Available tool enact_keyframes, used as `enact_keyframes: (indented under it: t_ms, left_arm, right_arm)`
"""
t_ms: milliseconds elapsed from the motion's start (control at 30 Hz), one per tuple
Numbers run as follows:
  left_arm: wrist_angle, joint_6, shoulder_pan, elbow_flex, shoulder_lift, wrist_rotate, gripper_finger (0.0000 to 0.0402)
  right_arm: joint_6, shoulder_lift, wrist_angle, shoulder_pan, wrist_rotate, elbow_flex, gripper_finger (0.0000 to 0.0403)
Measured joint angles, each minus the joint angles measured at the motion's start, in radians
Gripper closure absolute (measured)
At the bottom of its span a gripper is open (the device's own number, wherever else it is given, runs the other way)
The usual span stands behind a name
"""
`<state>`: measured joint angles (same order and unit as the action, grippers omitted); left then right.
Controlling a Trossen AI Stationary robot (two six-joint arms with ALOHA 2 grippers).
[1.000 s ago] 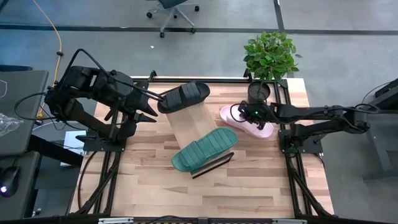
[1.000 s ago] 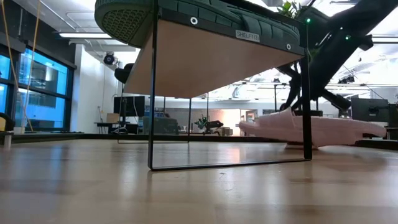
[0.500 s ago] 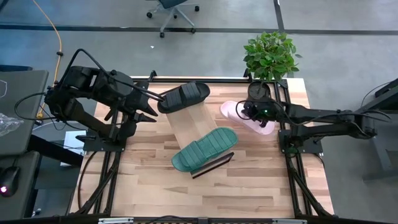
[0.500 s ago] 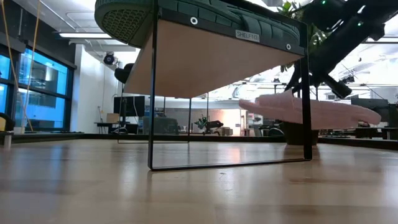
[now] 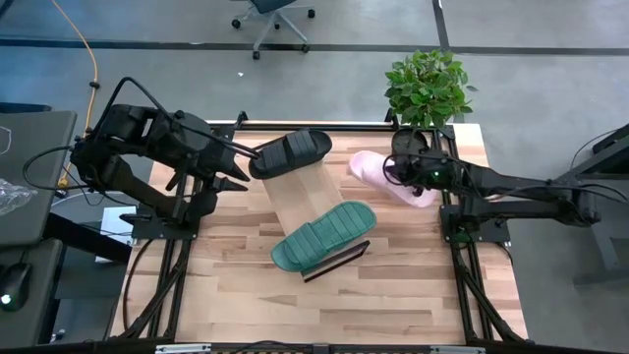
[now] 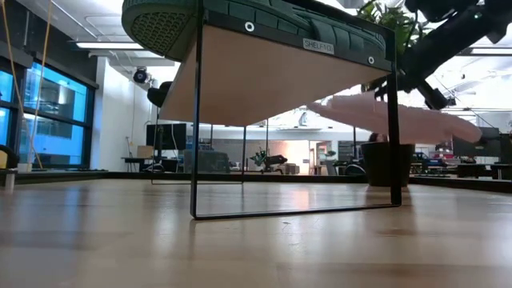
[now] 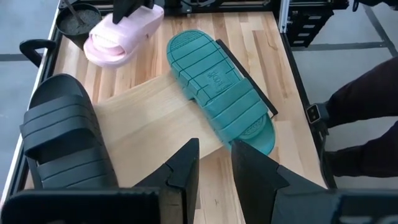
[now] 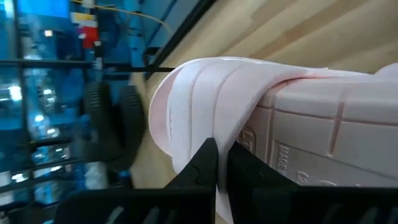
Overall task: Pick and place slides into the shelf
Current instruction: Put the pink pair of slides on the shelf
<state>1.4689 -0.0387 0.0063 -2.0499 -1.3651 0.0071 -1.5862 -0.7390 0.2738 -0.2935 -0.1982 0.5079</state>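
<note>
Pale pink slide (image 5: 391,177), pinched at its strap by right gripper (image 5: 398,173), lifted clear of table (image 5: 393,275) at 3 o'clock of shelf (image 5: 305,192). Best carried level toward 9 o'clock, lowered between black slide (image 5: 289,152) and green slide (image 5: 324,234). Left gripper (image 5: 239,169) spread, idle beside shelf.

Shelf (image 5: 307,202) runs diagonally across table (image 5: 393,295) middle, from far edge toward near-centre. Black slide (image 5: 290,150) occupies shelf's far end; green slide (image 5: 323,236) occupies near end; bare board between them is free. Pink slide (image 5: 388,177) hangs clear of tabletop in right gripper (image 5: 398,172), near far right corner, beside potted plant (image 5: 425,93) which blocks that corner. Left gripper (image 5: 239,169) sits just beside black slide at far left. Table's near half, both near corners: open. Gap under shelf board open between thin rails (image 6: 196,160).
</note>
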Motion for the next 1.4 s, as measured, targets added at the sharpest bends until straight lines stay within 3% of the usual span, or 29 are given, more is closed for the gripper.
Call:
enact_keyframes:
  t_ms: [367,567,900,1400]
  left_arm:
    - [0.0,-0.054,0.0,0.0,0.0,-0.003,0.0318]
    - [-0.001,-0.101,0.0,0.0,0.0,-0.057,0.0318]
    - [-0.002,-0.167,0.0,0.0,-0.01,-0.079,0.0318]
    - [-0.019,-0.174,0.0,0.0,-0.075,-0.071,0.0318]
  right_arm:
    - [0.055,0.107,-0.064,0.0,0.034,0.0,0.0403]
    - [0.069,0.165,-0.075,0.0,0.057,0.0,0.0403]
    - [0.079,0.204,-0.249,0.0,0.095,0.009,0.0403]
    - [0.222,0.167,0.065,0.0,0.122,0.323,0.0403]
